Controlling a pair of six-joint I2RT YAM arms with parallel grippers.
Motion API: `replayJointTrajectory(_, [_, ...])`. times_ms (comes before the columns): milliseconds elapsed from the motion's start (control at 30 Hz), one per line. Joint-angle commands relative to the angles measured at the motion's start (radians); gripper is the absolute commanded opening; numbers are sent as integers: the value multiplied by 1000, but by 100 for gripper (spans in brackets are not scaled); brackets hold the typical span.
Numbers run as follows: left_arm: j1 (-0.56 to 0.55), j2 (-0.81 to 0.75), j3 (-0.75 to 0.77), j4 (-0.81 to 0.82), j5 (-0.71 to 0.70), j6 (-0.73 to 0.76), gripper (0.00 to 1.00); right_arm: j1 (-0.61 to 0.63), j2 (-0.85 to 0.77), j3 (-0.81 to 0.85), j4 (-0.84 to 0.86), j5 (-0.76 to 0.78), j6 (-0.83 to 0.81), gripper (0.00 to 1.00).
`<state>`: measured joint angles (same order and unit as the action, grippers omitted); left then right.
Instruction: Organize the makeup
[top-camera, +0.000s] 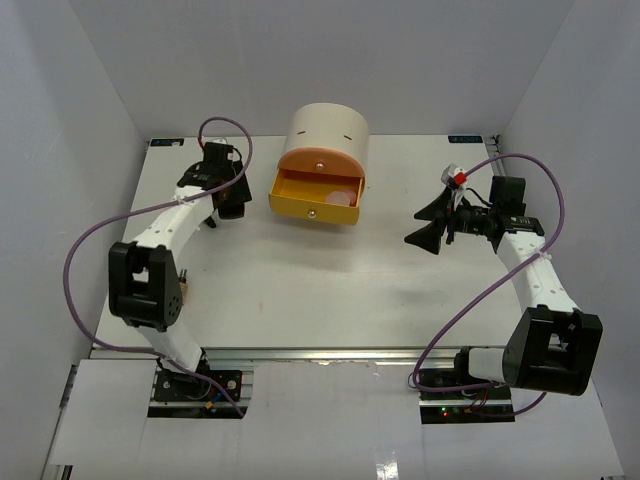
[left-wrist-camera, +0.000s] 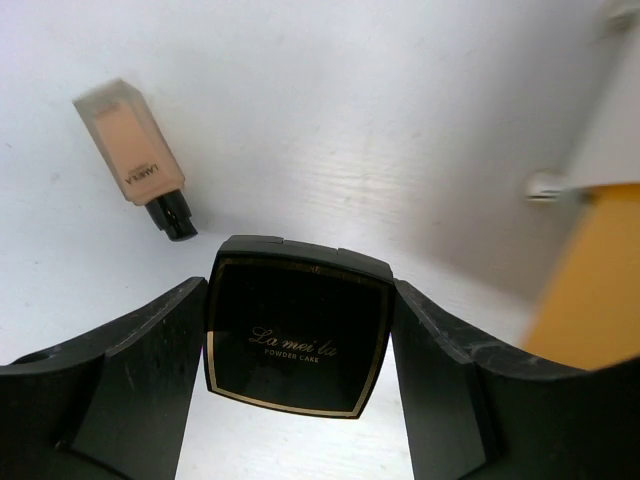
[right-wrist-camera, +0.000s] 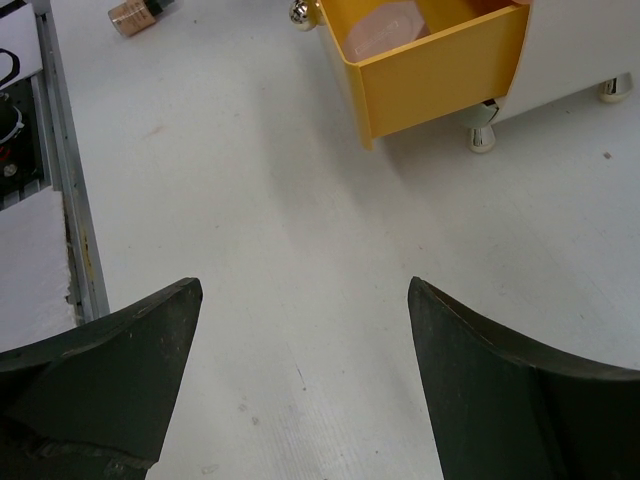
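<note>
A yellow drawer (top-camera: 300, 207) stands pulled out from the foot of a cream drawer unit (top-camera: 328, 128) at the far middle of the white table (top-camera: 320, 290). One pink round compact (top-camera: 342, 196) lies flat on the drawer's floor, toward the right side in the overhead view; the rest of the drawer floor shows bare.

At the table's far left, just left of the open drawer, the left hand (left-wrist-camera: 300, 300) is clamped on a black square compact (left-wrist-camera: 297, 335), one finger pressed to each side and the gold-lettered lid facing the wrist camera. Just beyond it a tan bottle (left-wrist-camera: 140, 160) with a dark cap lies on its side on the table, outside any container.

To the right of the unit and well apart from it, the right hand (right-wrist-camera: 300, 330) hangs over bare table with its fingers spread wide, grasping nothing and pointing toward the drawer.
</note>
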<state>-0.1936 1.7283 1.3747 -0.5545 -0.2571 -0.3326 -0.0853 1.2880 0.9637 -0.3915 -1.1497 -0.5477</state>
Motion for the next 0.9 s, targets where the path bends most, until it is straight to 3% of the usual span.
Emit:
replayJointTrajectory(0, [-7, -223, -25, 99, 165, -41, 5, -5, 14, -11, 20, -23, 15, 90])
replayJointTrajectory(167, [-50, -249, 42, 133, 336, -83, 5, -5, 16, -15, 20, -13, 17, 90])
replayJointTrajectory(500, [-203, -48, 266, 127, 273, -98, 14, -7, 34, -20, 20, -1, 15, 90])
replayJointTrajectory(700, [-227, 9, 301, 115, 225, -103, 40, -7, 39, -21, 17, 11, 11, 90])
replayJointTrajectory(833, [-231, -13, 272, 114, 213, -105, 79, -7, 40, -23, 17, 18, 9, 90])
replayJointTrajectory(867, [-231, -18, 269, 114, 210, -103, 84, -6, 42, -22, 19, 26, 13, 90])
